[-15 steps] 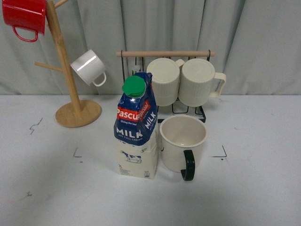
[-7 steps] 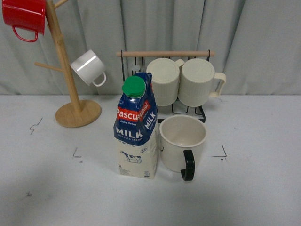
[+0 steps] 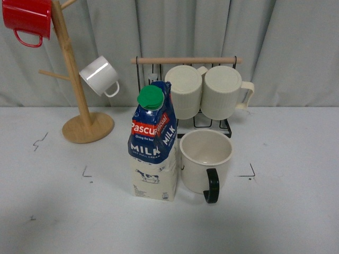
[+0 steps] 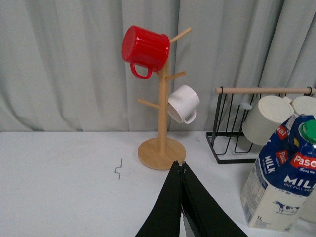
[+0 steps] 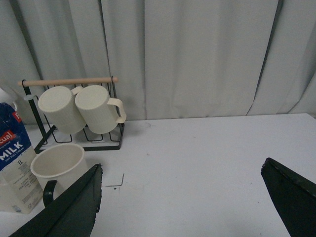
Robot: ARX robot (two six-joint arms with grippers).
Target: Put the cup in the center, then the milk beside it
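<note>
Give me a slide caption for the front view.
Milk carton standing upright right beside the black-handled cup at table center, mug tree and mug rack behind, no arms in view.

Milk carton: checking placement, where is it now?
In the front view, the milk carton stands mid-table, immediately left of the cup.

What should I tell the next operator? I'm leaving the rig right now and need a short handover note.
Left gripper: fingers shut together, holding nothing, off to the side of the milk.
Right gripper: fingers wide open, empty, clear of the cup.
Cup stands upright between the corner marks on the table, black handle toward the robot.
Milk stands upright right beside the cup, on the robot's left; whether they touch cannot be told.
Done: both placements look complete.
Left: probably nothing but retracting the arms.
</note>
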